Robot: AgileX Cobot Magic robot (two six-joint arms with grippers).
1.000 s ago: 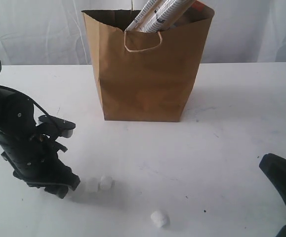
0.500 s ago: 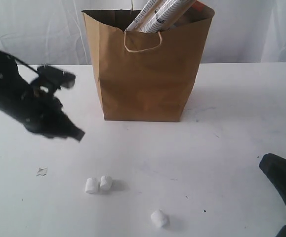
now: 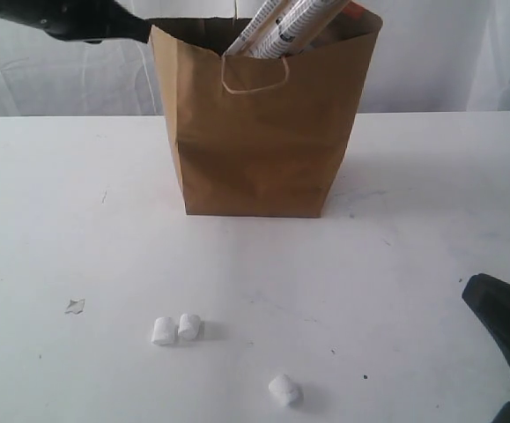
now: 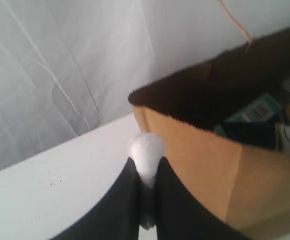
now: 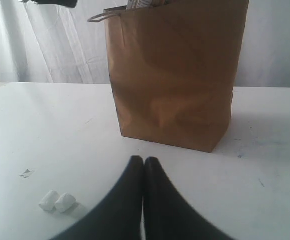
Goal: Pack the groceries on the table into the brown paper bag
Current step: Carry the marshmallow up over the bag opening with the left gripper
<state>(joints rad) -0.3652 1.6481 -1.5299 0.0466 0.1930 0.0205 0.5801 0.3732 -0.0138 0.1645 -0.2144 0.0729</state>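
Brown kraft paper bag (image 3: 255,132) is filling: we are clamping a white marshmallow (image 4: 146,149) in the left gripper (image 4: 146,165); three loose marshmallows (image 3: 189,326) are waiting; right gripper (image 5: 143,162) closed.

Upright brown paper bag (image 3: 259,132), noodle packs (image 3: 281,22) poking out — three marshmallows (image 3: 188,327) on table (image 3: 431,220)

A white cloth (image 3: 52,79) hangs behind everything, as far to either side as I can see. It is loose and creased, with long folds running down it that catch a little brightness. In front of it stands a wide white table (image 3: 431,203), its far edge a straight line against the cloth. The top carries faint scuffs and a few dark specks. The light is soft and even, and shadows stay pale.
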